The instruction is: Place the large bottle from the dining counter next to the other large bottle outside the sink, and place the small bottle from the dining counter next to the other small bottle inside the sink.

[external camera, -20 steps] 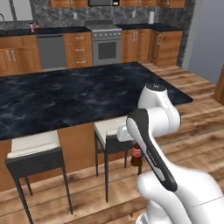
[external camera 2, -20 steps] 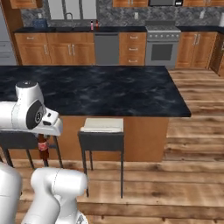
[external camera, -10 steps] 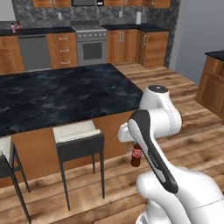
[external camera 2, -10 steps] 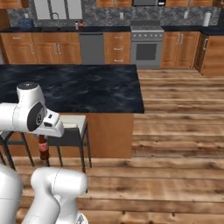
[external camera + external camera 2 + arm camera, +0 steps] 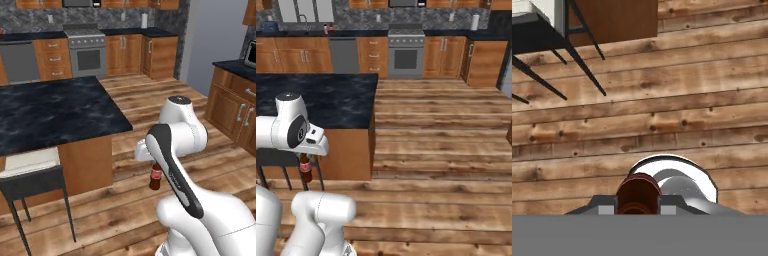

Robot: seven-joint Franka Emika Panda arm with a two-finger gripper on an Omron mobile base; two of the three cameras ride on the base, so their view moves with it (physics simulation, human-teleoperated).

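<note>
A short dark-brown cola-style small bottle (image 5: 155, 178) with a red label hangs by its neck under my gripper (image 5: 153, 163), which is shut on it. It hovers over the wood floor, just off the corner of the dining counter (image 5: 50, 110). From the right base view the small bottle (image 5: 305, 170) hangs below the gripper (image 5: 305, 157) in front of the counter's wood side (image 5: 346, 150). In the hand view its round brown top (image 5: 638, 196) sits between the fingers. At the far wall a tap (image 5: 304, 20) stands on the worktop, with two small reddish shapes (image 5: 329, 28) beside it.
A dark-framed stool (image 5: 30, 172) with a pale seat stands at the counter's near side, left of the held bottle. Its black legs (image 5: 582, 55) show in the hand view. A steel stove (image 5: 406, 50) is at the back wall. Cabinets (image 5: 235, 105) stand at the right. Open wood floor (image 5: 441, 150) stretches right.
The whole picture has slid: the base has moved, so counter and stools have shifted left in both base views. The bottle stays in the shut gripper.
</note>
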